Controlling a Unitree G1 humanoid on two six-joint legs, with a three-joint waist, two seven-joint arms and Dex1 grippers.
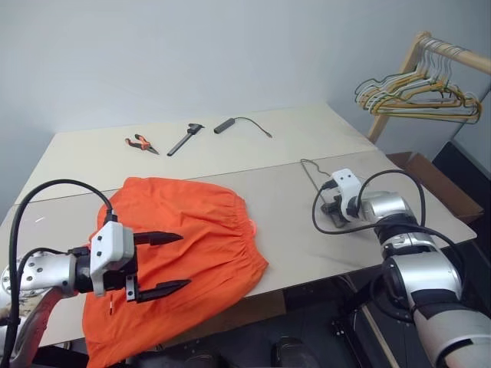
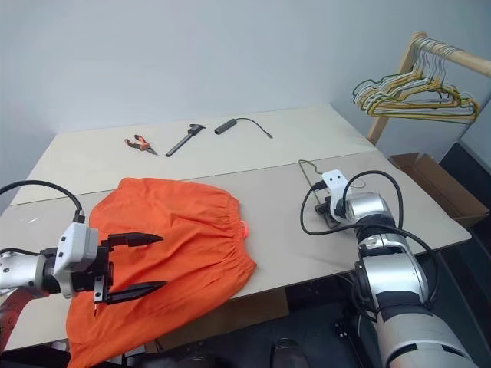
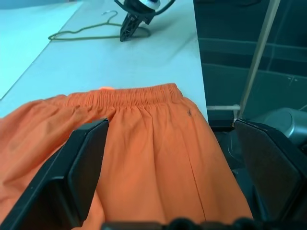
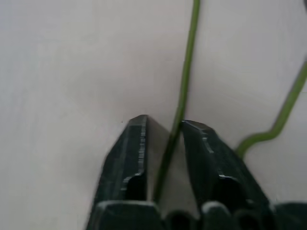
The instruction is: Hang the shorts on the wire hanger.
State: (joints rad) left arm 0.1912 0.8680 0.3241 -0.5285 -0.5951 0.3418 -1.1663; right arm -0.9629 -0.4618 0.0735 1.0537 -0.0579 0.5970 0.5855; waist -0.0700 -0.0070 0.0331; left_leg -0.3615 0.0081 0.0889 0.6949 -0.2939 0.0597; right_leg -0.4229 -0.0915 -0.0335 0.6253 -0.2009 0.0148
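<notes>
Right gripper (image 4: pixel 163 127) is closing on the thin grey-olive wire hanger (image 4: pixel 184 76) on the beige table (image 1: pixel 230 161); I'd lift slowly, checking for slip; left gripper (image 1: pixel 170 263) hovers spread over the baggy orange shorts (image 1: pixel 199 230), ready to feed the waistband.

A plain pale grey-white wall (image 1: pixel 192 54) rises behind the wide, pale beige flat-topped bench (image 1: pixel 253 146), which is evenly lit and crossed by one seam. On the right a light wooden clothes rail (image 1: pixel 449 52) on a slanted wooden post carries a bunch of yellow and grey wire hangers (image 1: pixel 418 98). Below it, an open brown cardboard box (image 1: pixel 433 180) sits on the dark floor (image 1: pixel 468 165).
</notes>
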